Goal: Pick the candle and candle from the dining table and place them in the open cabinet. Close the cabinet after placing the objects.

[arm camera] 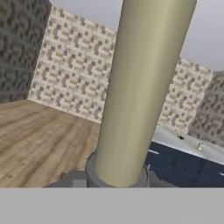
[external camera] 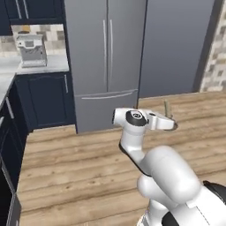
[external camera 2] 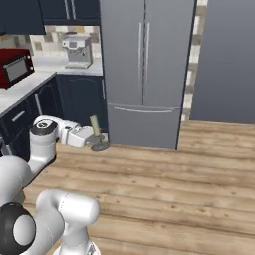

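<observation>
My gripper (external camera: 170,125) (external camera 2: 98,142) is shut on a slim pale olive taper candle (external camera: 167,108) (external camera 2: 94,125) (arm camera: 140,87), holding it by its round dark grey base (external camera 2: 100,146) (arm camera: 116,177). The candle stands upright over the wooden floor in front of the fridge. In the hand view it fills the middle. Behind it there is a white-topped navy unit (arm camera: 188,159) with two tiny objects on top, too small to tell apart. Navy wall cabinet doors (external camera: 26,9) (external camera 2: 69,7) with silver bar handles sit at the top and look shut.
A tall grey fridge (external camera: 106,62) (external camera 2: 144,64) stands straight ahead. To its left is a counter with a coffee machine (external camera: 31,50) (external camera 2: 77,50), over navy base cabinets (external camera: 44,99). A red microwave (external camera 2: 15,67) sits far left. Wooden floor (external camera: 79,167) spreads around the base.
</observation>
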